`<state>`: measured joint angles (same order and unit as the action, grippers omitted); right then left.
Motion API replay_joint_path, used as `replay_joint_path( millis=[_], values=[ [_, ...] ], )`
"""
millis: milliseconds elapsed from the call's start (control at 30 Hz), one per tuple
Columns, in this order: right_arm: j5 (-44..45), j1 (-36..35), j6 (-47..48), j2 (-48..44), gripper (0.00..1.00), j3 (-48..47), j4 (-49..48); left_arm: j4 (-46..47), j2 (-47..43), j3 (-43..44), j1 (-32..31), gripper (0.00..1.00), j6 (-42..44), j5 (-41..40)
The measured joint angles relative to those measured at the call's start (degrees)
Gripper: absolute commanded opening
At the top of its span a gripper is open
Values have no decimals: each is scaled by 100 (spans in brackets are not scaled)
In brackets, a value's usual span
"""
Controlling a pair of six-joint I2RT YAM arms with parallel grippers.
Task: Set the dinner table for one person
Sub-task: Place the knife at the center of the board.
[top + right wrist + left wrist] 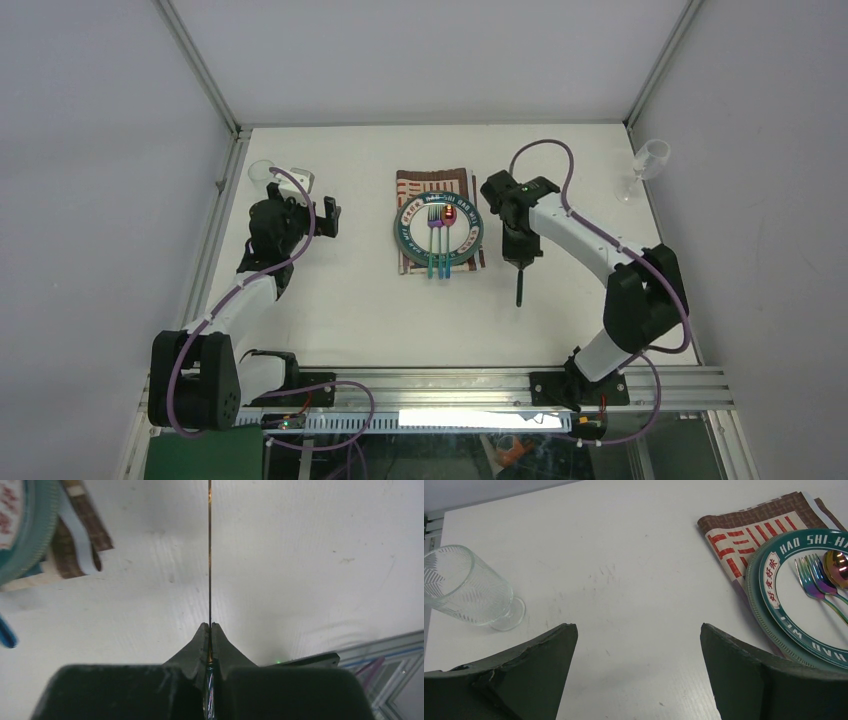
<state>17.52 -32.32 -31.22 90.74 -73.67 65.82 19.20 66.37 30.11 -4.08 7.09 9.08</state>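
Right gripper (210, 629): fingers clamped on thin iridescent metal knife (209, 555), likely for laying beside teal-rimmed round plate (24, 535) to their left. Left gripper (638, 640): fingers apart, empty. Matte white dinner table (624, 555) beneath both.

Wide open lane on surface (350, 310) left of plate (402, 232), and along near edge. Blockers: plate on placemat (430, 180) mid-surface, footed tumbler (262, 172) far-left, stemmed glass (650, 160) far-right corner, knife (519, 288) held just right of placemat.
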Motion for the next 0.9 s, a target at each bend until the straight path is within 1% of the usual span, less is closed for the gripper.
replay_joint_path(
  millis=[100, 200, 333, 667, 900],
  values=[
    [33, 116, 42, 96, 0, 232, 125, -2, -7, 0, 0, 99, 0, 7],
    [85, 181, 94, 157, 0, 240, 170, -2, -20, 0, 0, 99, 0, 9],
    [-74, 297, 98, 264, 0, 251, 131, 0, -39, 0, 0, 99, -2, 28],
    [-227, 413, 90, 774, 0, 979, -509, -7, -44, -2, 0, 99, -2, 63],
    [-328, 706, -177, 542, 0, 1556, -1032, -9, -55, -2, 0, 99, -2, 190]
  ],
)
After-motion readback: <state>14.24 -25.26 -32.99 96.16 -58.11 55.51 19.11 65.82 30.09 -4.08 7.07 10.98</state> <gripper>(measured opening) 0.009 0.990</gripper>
